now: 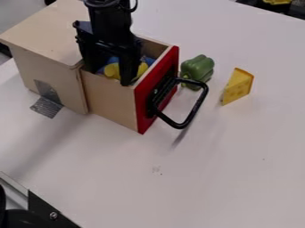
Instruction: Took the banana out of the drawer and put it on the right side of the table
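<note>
Gripper (109, 77), upper left of the frame, hangs down into the drawer (110, 96), jaws wide apart, one toward the left, the other nearer the middle, low in the drawer. Banana (111, 70) is in the drawer, yellow showing between the jaws and again just right of the nearer one; can't tell if either touches it. Blue item (149, 61) also in there, partly hidden, type unclear. Drawer is pulled out of the wooden cabinet (51, 73), upper left; red front panel (140, 109), black handle (198, 103) sticking out toward the middle of the frame. Gray tape (47, 107) runs from cabinet side onto the white table (208, 178). Green bell pepper (198, 68) on the table just beside the red panel, upper middle-right, behind the handle. Yellow cheese wedge (238, 87) upright, right of the pepper, apart from it.
</note>
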Robot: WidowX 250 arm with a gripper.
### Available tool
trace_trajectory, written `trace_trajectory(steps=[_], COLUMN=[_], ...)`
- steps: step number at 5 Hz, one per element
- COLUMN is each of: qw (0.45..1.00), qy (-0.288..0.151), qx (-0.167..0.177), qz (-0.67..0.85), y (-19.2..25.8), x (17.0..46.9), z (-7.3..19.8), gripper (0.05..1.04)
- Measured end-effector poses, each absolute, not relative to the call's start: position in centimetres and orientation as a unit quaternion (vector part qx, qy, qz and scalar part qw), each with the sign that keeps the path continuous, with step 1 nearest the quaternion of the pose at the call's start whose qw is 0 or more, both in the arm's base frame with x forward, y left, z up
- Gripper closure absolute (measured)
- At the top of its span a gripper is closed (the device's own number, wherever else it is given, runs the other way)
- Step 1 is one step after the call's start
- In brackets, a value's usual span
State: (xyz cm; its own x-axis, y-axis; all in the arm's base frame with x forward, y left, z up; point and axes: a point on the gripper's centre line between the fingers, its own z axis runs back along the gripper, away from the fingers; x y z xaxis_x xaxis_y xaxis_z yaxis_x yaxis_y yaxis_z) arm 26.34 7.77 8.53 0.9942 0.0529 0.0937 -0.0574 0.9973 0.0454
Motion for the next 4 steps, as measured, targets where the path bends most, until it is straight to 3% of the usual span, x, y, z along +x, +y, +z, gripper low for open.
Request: trace_trajectory(steps=[1,2,4], qw=[0.999,0.999,0.998], qy=[-0.031,-0.029,-0.044], qx=[0.028,0.033,0.042], qz=[0.031,0.031,0.023], y=[7.9,8.0,7.6], x=[26.4,26.3,25.8], z=[6.6,6.7,9.9], gripper=[0.382,0.549,0.553])
